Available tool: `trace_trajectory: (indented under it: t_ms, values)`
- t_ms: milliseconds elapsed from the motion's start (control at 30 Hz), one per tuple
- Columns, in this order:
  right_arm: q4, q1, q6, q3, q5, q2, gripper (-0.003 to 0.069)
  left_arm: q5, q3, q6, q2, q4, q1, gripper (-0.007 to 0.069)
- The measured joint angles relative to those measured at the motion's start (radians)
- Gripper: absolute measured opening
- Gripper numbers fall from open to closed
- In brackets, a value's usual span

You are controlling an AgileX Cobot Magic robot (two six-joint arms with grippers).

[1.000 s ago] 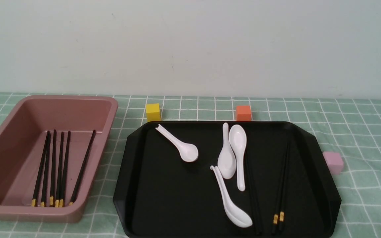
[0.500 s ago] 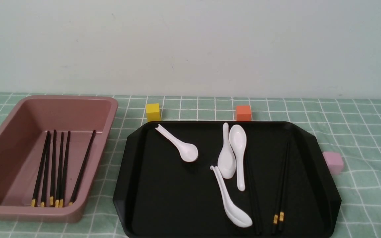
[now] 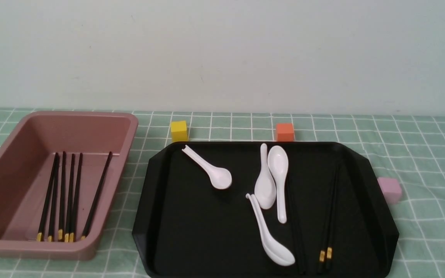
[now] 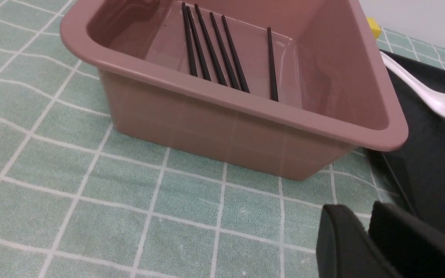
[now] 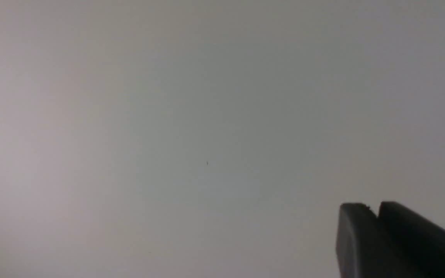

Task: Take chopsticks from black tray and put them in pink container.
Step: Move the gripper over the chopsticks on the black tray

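On black tray point(image 3: 191, 224) right side, I see chopsticks point(image 3: 330, 216) lying near-to-far, yellow bands toward me; more lie same way in pink container point(image 3: 91, 131). Left gripper point(image 4: 369, 222) closed, empty, near container; right gripper point(image 5: 375, 212) closed, empty, plain grey behind

A: Where is the container point(image 3: 130, 129)?
B: Left of the tray point(image 3: 191, 239), 6 chopsticks point(image 3: 70, 193) inside.
A: And on the tray?
B: 4 spoons point(image 3: 279, 170) mid-tray, more chopsticks point(image 3: 329, 220) right of them.
A: Anything around it?
B: 2 cubes point(image 3: 179, 130) just behind it, 1 cube point(image 3: 389, 190) near its right side.
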Motion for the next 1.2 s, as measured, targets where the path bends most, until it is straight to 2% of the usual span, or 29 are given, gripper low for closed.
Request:
trace_trajectory:
  t_ms: [67, 133, 167, 200, 267, 367, 533, 600, 667, 733, 800, 900, 933, 1033, 1133, 1200]
  values:
    - [-0.083, 0.000, -0.107, -0.126, 0.093, 0.098, -0.0005, 0.000, 0.000, 0.000, 0.000, 0.000, 0.000, 0.0130]
    - [-0.127, 0.000, -0.165, -0.242, 0.279, 0.223, -0.0008, 0.000, 0.000, 0.000, 0.000, 0.000, 0.000, 0.0132]
    - [-0.133, 0.000, -0.170, -0.263, 0.303, 0.237, -0.0008, 0.000, 0.000, 0.000, 0.000, 0.000, 0.000, 0.0132]
    - [-0.144, 0.000, -0.200, -0.317, 0.470, 0.342, -0.0006, 0.000, 0.000, 0.000, 0.000, 0.000, 0.000, 0.0132]
    - [-0.155, 0.000, -0.259, -0.379, 0.702, 0.508, 0.0001, 0.000, 0.000, 0.000, 0.000, 0.000, 0.000, 0.0134]
    - [-0.157, 0.001, -0.384, -0.420, 0.936, 0.775, 0.0006, -0.001, 0.000, 0.000, 0.000, 0.000, 0.000, 0.0138]
    - [-0.036, 0.013, -0.549, -0.453, 1.045, 1.130, 0.0019, -0.001, 0.000, 0.000, 0.000, 0.000, 0.000, 0.0144]
    - [0.026, 0.057, -0.607, -0.496, 1.052, 1.273, 0.0027, -0.001, 0.000, 0.000, 0.000, 0.000, 0.000, 0.0145]
    - [0.033, 0.113, -0.617, -0.541, 1.052, 1.370, 0.0031, -0.001, 0.000, 0.000, 0.000, 0.000, 0.000, 0.0146]
    - [0.018, 0.177, -0.593, -0.604, 1.048, 1.451, 0.0038, -0.001, 0.000, 0.000, 0.000, 0.000, 0.000, 0.0146]
    - [-0.049, 0.259, -0.517, -0.668, 1.036, 1.530, 0.0046, -0.001, 0.000, 0.000, 0.000, 0.000, 0.000, 0.0146]
    - [-0.191, 0.348, -0.375, -0.752, 1.012, 1.603, 0.0061, -0.001, 0.000, 0.000, 0.000, 0.000, 0.000, 0.0146]
    - [-0.274, 0.383, -0.301, -0.795, 0.999, 1.631, 0.0076, -0.001, 0.000, 0.000, 0.000, 0.000, 0.000, 0.0146]
    - [-0.405, 0.442, -0.123, -0.863, 0.965, 1.685, 0.0111, -0.001, 0.000, 0.000, 0.000, 0.000, 0.000, 0.0146]
    - [-0.496, 0.470, 0.008, -0.897, 0.915, 1.727, 0.0169, -0.001, 0.000, 0.000, 0.000, 0.000, 0.000, 0.0146]
    - [-0.516, 0.471, 0.052, -0.900, 0.870, 1.745, 0.0220, -0.001, 0.000, 0.000, 0.000, 0.000, 0.000, 0.0146]
